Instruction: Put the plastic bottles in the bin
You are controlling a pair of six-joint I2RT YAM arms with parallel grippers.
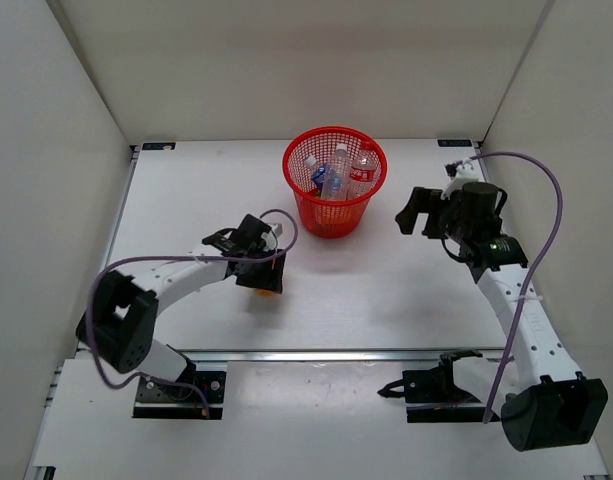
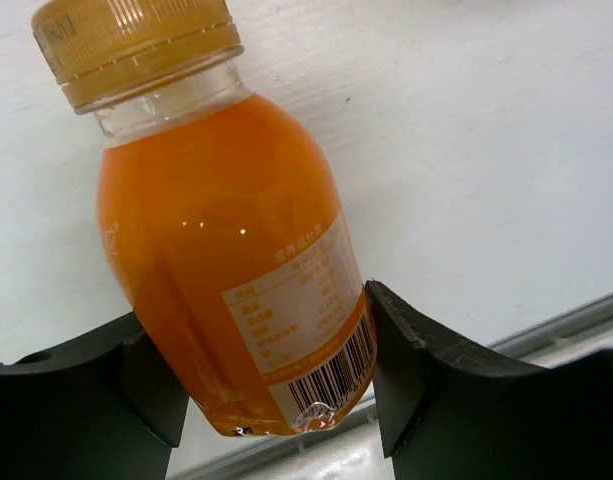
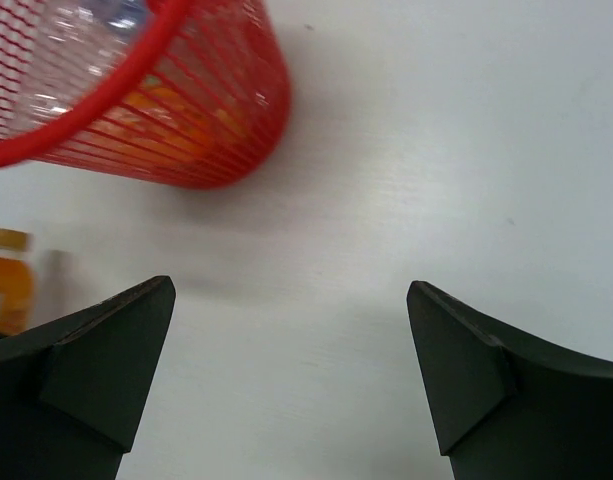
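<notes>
The bin point(image 1: 331, 215) stands near the far edge of the surface point(image 1: 406, 310), about midway between the left and right edges. Several bottles stand or lean inside it: a blue-labelled one point(image 1: 319, 178), a clear one point(image 1: 335, 186) and a red-labelled one point(image 1: 364, 172). In the right wrist view something orange shows low down through the mesh, but what it is cannot be told.

The left hand point(image 2: 271, 340) is closed on an orange bottle point(image 2: 226, 270), pressing the lower body from both sides. The bottle's gold cap point(image 2: 136, 45) points away from the hand, and its white label with a barcode faces the wrist camera. From above, this hand sits left of the middle of the surface, nearer than the bin and apart from it. Whether the bottle touches the surface cannot be told.

The right hand point(image 1: 418, 213) is spread wide and holds nothing. It hangs toward the right edge, beside the bin and clear of it.
</notes>
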